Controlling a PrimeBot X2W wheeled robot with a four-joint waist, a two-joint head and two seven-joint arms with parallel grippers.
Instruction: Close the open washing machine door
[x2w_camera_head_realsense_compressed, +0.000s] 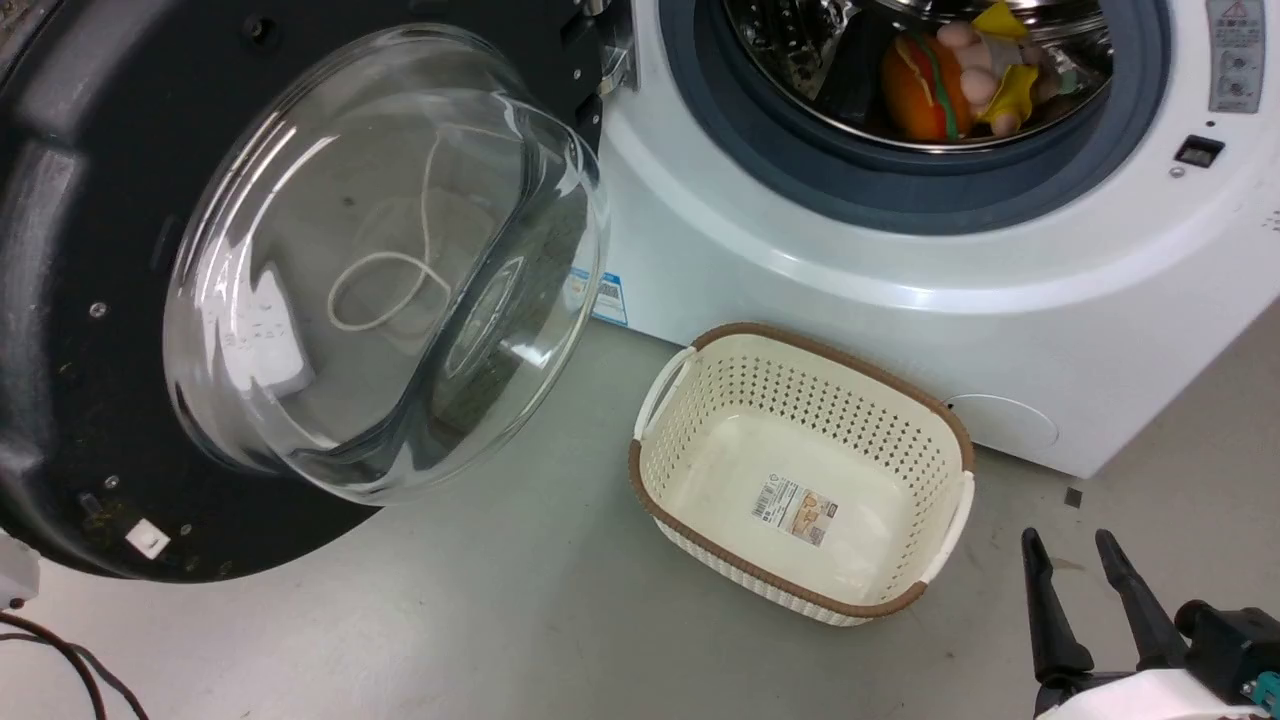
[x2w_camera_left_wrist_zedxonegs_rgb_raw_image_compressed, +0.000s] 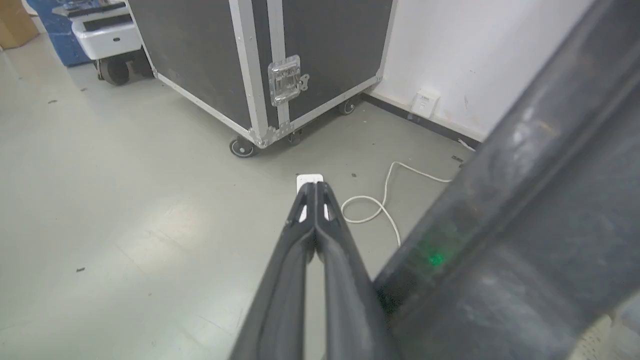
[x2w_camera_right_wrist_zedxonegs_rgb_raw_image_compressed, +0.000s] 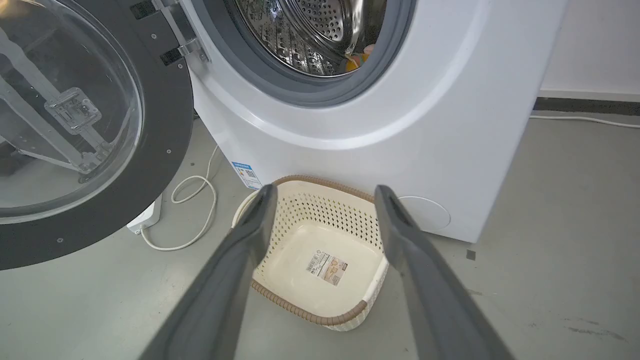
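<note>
The round, black-rimmed, glass-bowled washing machine door (x2w_camera_head_realsense_compressed: 380, 260) hangs wide open left of the white front-loader (x2w_camera_head_realsense_compressed: 900, 270), left pincer (x2w_camera_left_wrist_zedxonegs_rgb_raw_image_compressed: 315, 187) clenched empty just beside its outer face, right pincer (x2w_camera_head_realsense_compressed: 1067, 545) released near a cream plastic basket (x2w_camera_head_realsense_compressed: 800, 400); a glancing push could slip off, leaving it unlatched.

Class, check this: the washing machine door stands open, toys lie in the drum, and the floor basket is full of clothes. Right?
No. The basket holds no clothes, just a label on its bottom, as the head view shows. The door is open; toys lie in the drum.
</note>
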